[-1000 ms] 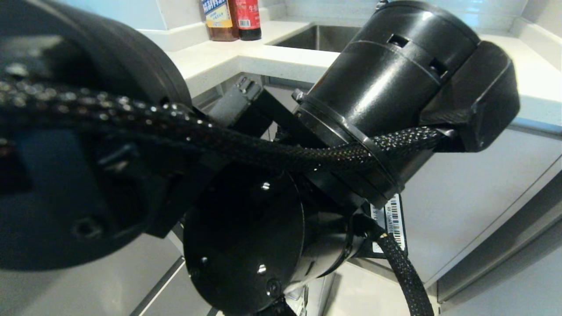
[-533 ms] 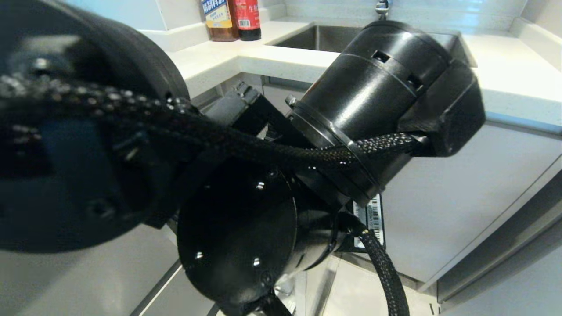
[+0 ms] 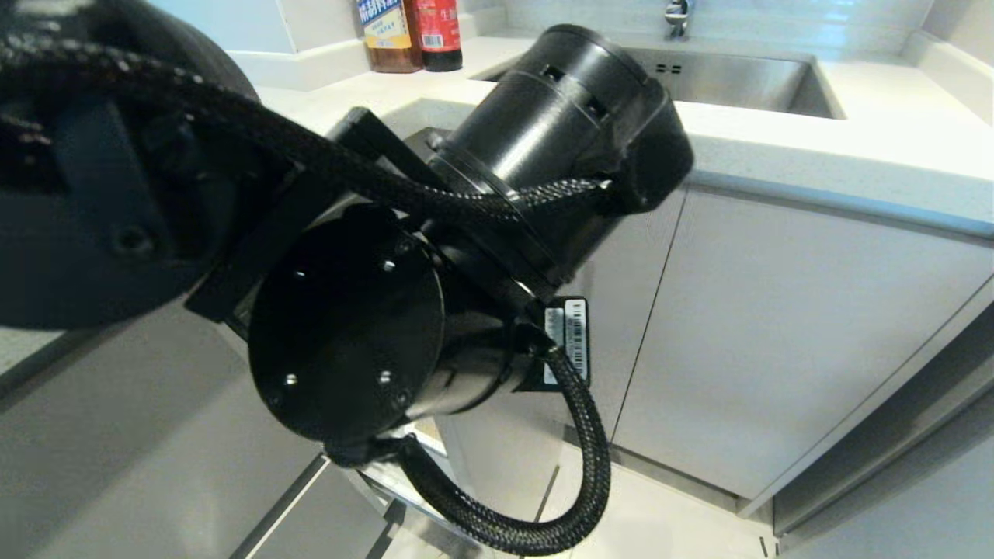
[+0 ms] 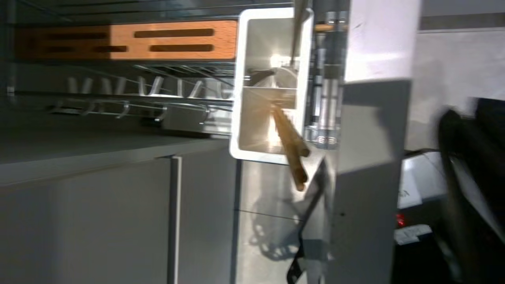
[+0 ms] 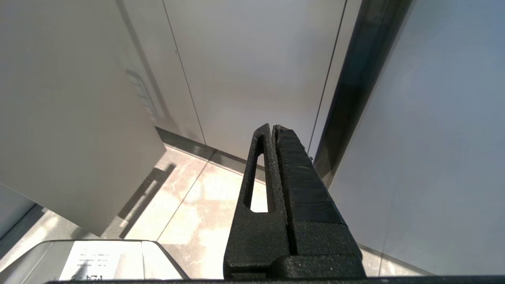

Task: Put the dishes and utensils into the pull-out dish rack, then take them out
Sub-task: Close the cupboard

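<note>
Head view: barcode label (image 3: 571,341) on left arm (image 3: 435,310); bottle labels (image 3: 409,27) unreadable.

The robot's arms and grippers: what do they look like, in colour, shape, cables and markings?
The left arm is glossy black, built of thick cylinders with round end caps and small screws. A black braided cable loops beside a white barcode label. The right gripper has two matte black tapered fingers, one slotted, one ribbed.
</note>
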